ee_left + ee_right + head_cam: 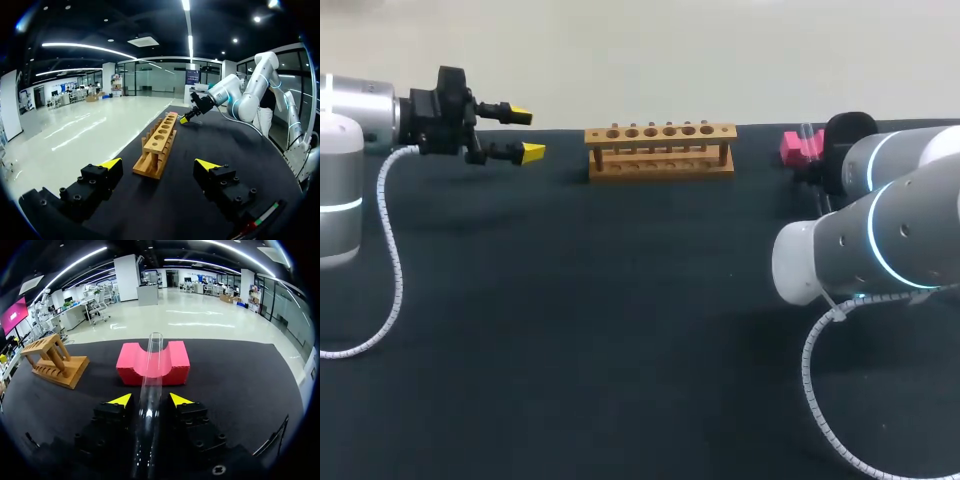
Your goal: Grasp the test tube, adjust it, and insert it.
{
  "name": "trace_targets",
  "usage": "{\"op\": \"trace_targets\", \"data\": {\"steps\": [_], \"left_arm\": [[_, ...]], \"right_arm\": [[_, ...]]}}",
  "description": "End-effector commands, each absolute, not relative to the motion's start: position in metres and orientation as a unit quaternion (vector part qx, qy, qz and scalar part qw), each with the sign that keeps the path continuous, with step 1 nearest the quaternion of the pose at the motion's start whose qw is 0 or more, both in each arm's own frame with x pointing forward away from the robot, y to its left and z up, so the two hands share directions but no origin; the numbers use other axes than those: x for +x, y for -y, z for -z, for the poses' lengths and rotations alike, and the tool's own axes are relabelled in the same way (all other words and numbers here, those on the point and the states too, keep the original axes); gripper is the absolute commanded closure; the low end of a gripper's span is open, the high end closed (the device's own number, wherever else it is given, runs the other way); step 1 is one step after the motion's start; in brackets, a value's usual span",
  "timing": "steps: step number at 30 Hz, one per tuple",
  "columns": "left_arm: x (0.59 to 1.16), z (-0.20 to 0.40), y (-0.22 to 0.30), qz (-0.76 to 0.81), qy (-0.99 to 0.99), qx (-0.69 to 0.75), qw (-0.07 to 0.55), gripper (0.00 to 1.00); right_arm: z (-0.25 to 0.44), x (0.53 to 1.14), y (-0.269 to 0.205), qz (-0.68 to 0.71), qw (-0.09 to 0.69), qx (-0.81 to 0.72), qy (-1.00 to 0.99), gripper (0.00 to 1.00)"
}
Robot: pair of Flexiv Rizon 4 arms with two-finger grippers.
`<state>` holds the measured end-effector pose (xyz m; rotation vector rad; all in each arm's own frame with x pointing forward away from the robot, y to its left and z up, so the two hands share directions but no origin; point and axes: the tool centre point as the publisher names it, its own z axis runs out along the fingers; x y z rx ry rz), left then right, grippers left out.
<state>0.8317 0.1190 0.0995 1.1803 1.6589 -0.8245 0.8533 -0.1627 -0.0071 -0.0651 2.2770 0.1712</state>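
**Right gripper**: closing on the test tube, one yellow-tipped finger on each side of the glass, not yet gripping it. The tube runs straight ahead of the gripper, and its open far end lies in the groove of a pink block. The wooden rack stands ahead and off to the gripper's left, well apart from the tube.

**Left gripper**: fingers spread, holding nothing. It hangs over the dark table with the rack's near end just ahead.

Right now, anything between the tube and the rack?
Nothing visible. The tube lies on the pink block; only bare table separates it from the rack. The left hand hangs past the rack's other end, off that path.
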Motion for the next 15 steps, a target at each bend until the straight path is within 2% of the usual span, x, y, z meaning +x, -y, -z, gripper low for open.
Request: {"op": "trace_targets", "data": {"steps": [1, 5, 6, 8, 15], "left_arm": [[0.8311, -0.0985, -0.1200, 0.334, -0.671, 0.479, 0.457, 0.00], [0.8311, -0.0985, -0.1200, 0.334, -0.671, 0.479, 0.457, 0.00], [0.8311, -0.0985, -0.1200, 0.334, -0.671, 0.479, 0.457, 0.00], [0.8311, -0.0985, -0.1200, 0.334, -0.671, 0.479, 0.457, 0.00], [0.8311, -0.0985, -0.1200, 0.334, -0.671, 0.479, 0.457, 0.00]], "right_arm": [[0.0078, 0.8549, 0.1629, -0.071, 0.414, -0.025, -0.907, 0.57], [0.0080, 0.8541, 0.1622, -0.070, 0.413, -0.023, -0.908, 0.73], [0.0080, 0.8538, 0.1621, -0.070, 0.413, -0.023, -0.908, 0.87], [0.0081, 0.8532, 0.1618, -0.069, 0.413, -0.021, -0.908, 1.00], [0.0061, 0.8511, 0.1607, -0.068, 0.414, -0.017, -0.908, 1.00]]}}
